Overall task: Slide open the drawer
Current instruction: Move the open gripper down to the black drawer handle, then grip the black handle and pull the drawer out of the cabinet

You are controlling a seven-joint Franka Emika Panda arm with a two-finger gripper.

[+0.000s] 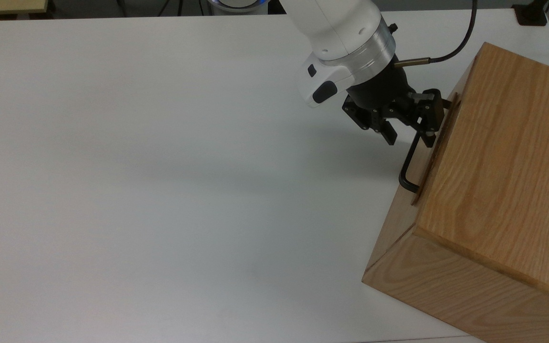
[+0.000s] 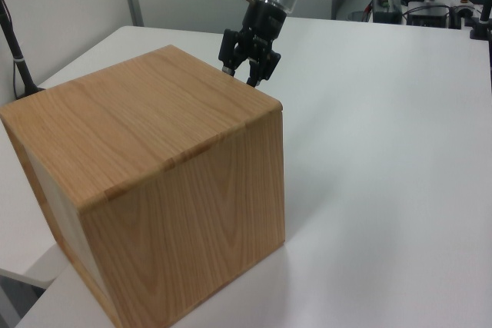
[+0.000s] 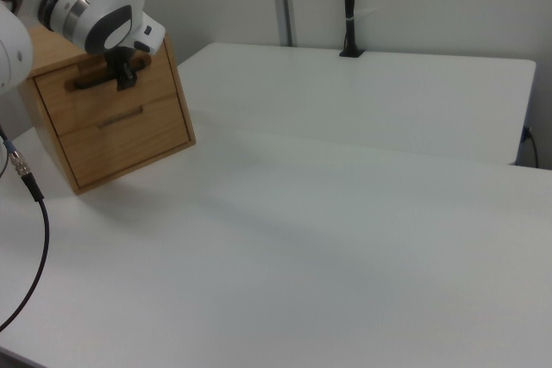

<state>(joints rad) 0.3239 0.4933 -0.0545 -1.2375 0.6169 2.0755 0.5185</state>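
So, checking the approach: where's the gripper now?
In the top view's upper right, the gripper straddles the upper end of the drawer's black handle, against the cabinet front.

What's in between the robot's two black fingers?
The drawer's black handle: in the top view, the open gripper straddles its bar, one finger each side.

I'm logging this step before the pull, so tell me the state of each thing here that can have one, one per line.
drawer: closed, front panel flush with the cabinet.
handle: straddled near its far end by the fingers, not yet clamped.
gripper: open, one finger on each side of the bar.
cabinet: upright on the white table.
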